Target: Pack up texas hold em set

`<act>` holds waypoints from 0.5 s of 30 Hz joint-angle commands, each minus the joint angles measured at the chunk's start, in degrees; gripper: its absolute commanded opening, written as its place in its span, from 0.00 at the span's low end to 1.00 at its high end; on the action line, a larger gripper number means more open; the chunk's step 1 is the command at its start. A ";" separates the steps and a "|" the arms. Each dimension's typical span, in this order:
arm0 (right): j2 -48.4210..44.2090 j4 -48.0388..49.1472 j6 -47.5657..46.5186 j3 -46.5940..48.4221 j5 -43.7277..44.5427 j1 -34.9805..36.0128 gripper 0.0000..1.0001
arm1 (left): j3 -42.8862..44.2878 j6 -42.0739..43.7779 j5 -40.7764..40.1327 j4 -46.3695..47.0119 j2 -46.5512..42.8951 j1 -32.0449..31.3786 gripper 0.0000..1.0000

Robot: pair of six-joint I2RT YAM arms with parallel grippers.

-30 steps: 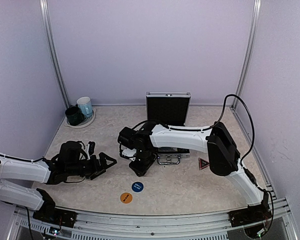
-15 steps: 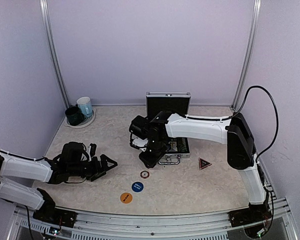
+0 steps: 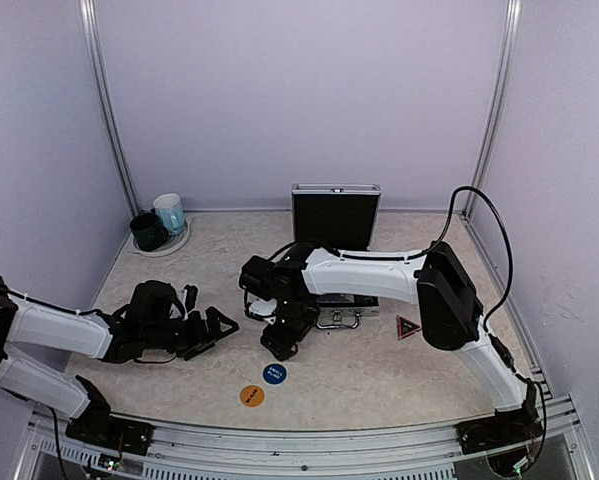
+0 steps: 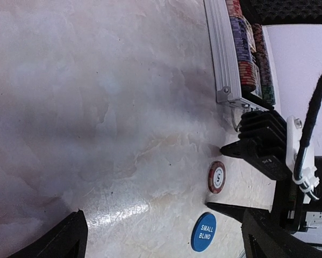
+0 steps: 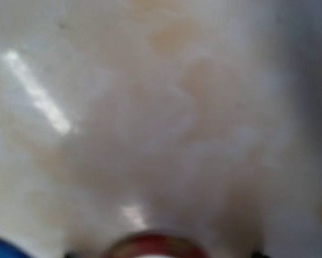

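Right fingers [image 4: 248, 154] parted astride red chip [image 4: 216, 177], left fingers [image 4: 64, 242] wide apart

I see a table [image 4: 96, 107] that looks like smooth stone, a bit shiny. The case [image 4: 222, 54] has a silver metal edge with ridges. Its lining [image 4: 290, 11] is bumpy black foam. The blue button [image 4: 204, 232] looks like smooth plastic. The right arm [image 3: 369, 275] has a white, shiny plastic shell.

The left arm [image 3: 59, 332] is stretched low toward the middle, and the left gripper [image 3: 215, 325] is held wide open. The right arm [image 3: 369, 275] is folded back leftward, and the right gripper [image 3: 279, 345] is pointed downward, jaws parted.
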 commanded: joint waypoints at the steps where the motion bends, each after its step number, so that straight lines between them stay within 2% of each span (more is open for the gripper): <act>1: 1.93 -2.84 -0.10 2.25 -1.02 0.54 0.72 | 0.17 0.57 -1.06 -0.82 -1.74 0.26 0.99; 15: 2.96 -3.68 -0.27 -0.93 1.21 0.86 0.44 | 0.20 0.56 -1.02 -1.36 -2.78 0.47 0.99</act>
